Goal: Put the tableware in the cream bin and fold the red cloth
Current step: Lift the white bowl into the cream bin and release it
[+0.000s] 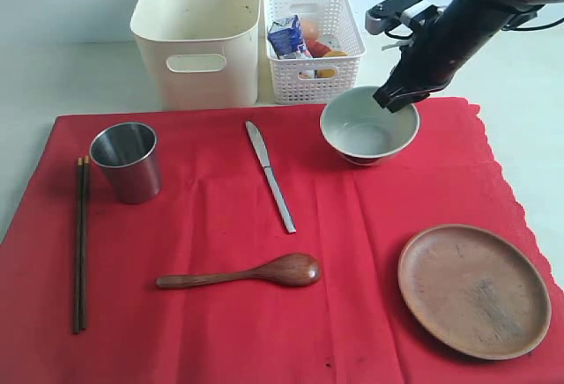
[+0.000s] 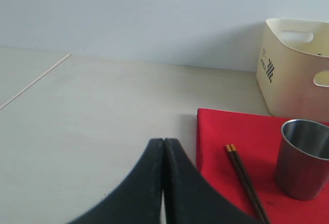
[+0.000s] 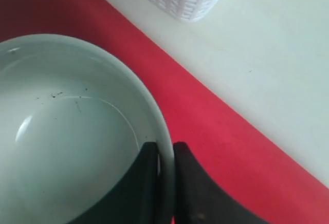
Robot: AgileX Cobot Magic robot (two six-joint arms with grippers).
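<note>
The pale bowl [image 1: 368, 129] is clamped at its far rim by the right gripper [image 3: 165, 149], one finger inside and one outside. The bowl appears to rest on the red cloth [image 1: 211, 225], just in front of the white lattice basket [image 1: 313, 76]. The left gripper [image 2: 163, 144] is held with fingers pressed together over bare tabletop beside the cloth's edge, near the dark chopsticks [image 2: 247, 183] and steel cup [image 2: 303, 160]. The clearing is judged barely begun, with the table knife [image 1: 270, 175], wooden spoon [image 1: 242, 274] and wooden plate [image 1: 474, 289] all lying on the cloth. Next, a level lift is called for, then a carry over the tall wall of the cream bin [image 1: 211, 89].
</note>
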